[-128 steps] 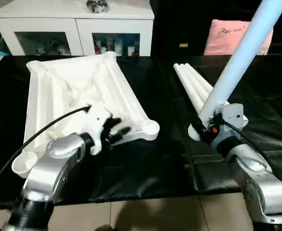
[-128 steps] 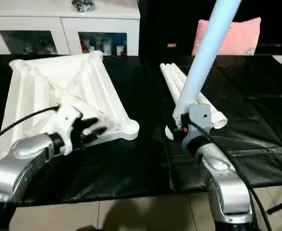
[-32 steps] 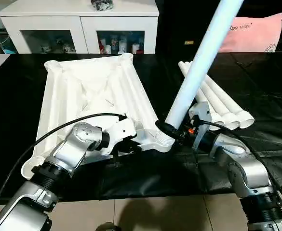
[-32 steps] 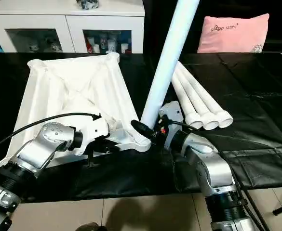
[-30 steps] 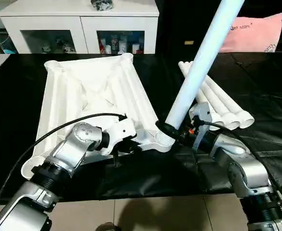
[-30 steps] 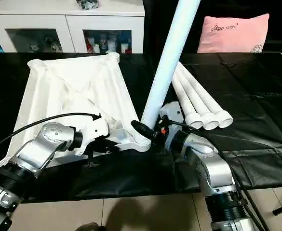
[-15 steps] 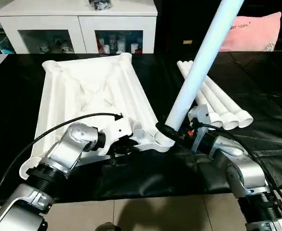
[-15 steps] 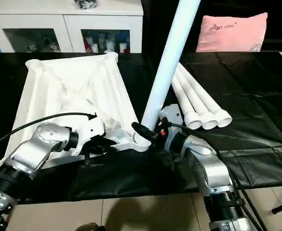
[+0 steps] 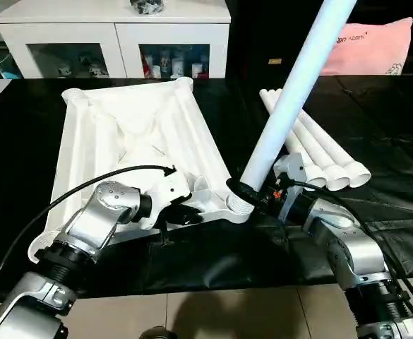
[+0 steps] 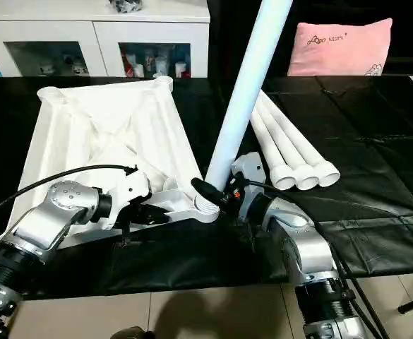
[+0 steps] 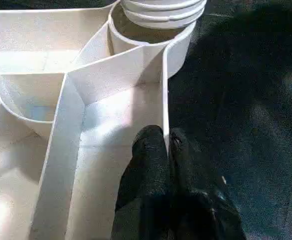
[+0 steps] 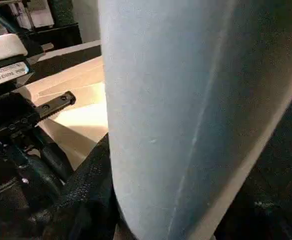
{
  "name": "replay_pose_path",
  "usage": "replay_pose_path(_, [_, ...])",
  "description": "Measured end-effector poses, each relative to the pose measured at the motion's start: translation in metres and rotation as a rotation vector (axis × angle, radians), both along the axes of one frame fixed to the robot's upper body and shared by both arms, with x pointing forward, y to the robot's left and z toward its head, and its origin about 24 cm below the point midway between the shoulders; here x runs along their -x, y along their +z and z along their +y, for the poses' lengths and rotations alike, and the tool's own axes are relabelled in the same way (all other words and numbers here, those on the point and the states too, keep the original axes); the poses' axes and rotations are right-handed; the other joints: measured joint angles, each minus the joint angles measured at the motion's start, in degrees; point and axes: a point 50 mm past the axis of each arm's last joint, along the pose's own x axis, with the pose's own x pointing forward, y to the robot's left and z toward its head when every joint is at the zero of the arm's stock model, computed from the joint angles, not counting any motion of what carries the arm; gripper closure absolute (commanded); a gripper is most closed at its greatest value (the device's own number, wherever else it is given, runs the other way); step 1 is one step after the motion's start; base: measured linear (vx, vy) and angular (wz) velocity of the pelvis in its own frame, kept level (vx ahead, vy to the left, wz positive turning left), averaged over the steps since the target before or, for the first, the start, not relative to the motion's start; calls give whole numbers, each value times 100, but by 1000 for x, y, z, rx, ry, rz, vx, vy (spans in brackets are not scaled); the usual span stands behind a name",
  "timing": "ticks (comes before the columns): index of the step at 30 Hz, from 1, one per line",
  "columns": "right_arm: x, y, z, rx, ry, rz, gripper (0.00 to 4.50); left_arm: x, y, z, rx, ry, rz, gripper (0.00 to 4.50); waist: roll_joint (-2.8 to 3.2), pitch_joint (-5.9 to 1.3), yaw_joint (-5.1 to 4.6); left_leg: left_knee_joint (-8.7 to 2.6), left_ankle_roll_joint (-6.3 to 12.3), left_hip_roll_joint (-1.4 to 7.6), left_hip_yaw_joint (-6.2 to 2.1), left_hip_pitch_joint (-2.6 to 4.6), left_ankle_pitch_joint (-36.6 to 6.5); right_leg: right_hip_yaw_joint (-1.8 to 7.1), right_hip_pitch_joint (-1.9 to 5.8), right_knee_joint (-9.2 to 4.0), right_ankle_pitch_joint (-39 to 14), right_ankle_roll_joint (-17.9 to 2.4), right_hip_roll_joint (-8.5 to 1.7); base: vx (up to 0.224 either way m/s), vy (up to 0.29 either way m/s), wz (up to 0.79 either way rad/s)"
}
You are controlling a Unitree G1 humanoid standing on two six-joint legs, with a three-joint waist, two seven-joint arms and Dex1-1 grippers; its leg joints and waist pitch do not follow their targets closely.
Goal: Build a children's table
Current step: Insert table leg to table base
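The tabletop (image 9: 135, 141) is lying underside up on the black-covered surface (image 9: 22, 134). Its near edge wall is being pinched by the left hand (image 11: 165, 142), fingers together. A tilted leg (image 9: 291, 92) is being clamped by the right hand (image 9: 245, 192) at the near corner socket (image 9: 238, 205). Three more legs (image 9: 312, 148) are lying beyond, with a cabinet (image 9: 114, 35) behind.

White cabinet (image 9: 114, 39), pink cushion (image 9: 367, 46)
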Motion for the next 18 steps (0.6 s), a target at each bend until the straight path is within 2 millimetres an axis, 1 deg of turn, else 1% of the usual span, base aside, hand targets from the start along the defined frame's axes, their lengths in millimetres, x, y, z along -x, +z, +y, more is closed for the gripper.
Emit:
replay_pose_path(6, [-4,1,2,8,13,4,257,1,0,2,0,-11,-6,450,-1,0,-3,-2,0,1,2,-3,0,1,-5,0,0,0,0,0,0,0])
replay_pose_path(10, [-7,-2,6,27,51,10,257,2,1,3,-1,-29,-11,450,-2,1,9,-3,1,1,3,-16,1,1,-18,0,0,0,0,0,0,0])
replay_pose_path(14, [-8,0,7,64,90,2,257,2,1,3,-2,-29,-11,450,-6,0,9,-3,1,1,5,-17,1,1,-18,1,0,0,0,0,0,0])
replay_pose_path(18, [-9,0,7,60,95,6,257,2,1,3,-3,-28,-11,450,-10,0,8,-2,2,2,5,-16,1,1,-18,1,0,0,0,0,0,0])
